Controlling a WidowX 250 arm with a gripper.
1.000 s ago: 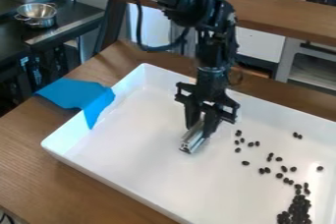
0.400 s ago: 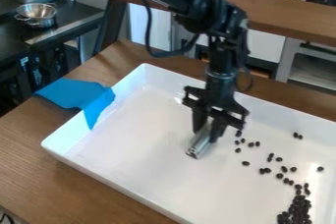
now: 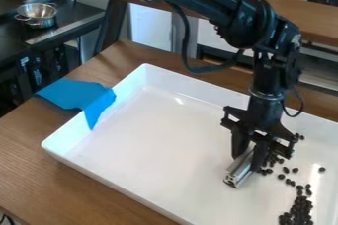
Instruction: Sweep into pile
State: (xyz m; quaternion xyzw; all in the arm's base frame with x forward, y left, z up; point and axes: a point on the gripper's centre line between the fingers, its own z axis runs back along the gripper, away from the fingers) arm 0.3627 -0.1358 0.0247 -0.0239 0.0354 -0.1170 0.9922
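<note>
Grooved metal bar (image 3: pixel 238 170), tight in black end effector (image 3: pixel 248 162), now nearer rounded beans (image 3: pixel 301 210).

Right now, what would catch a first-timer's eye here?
Most likely the black arm in the upper right, its gripper closed on a silvery bar in the white tray. Next, the dark, bean-like pieces: a dense cluster at lower right, with loose ones scattered above it. The bright blue cloth draped over the tray's left rim also stands out.
</note>
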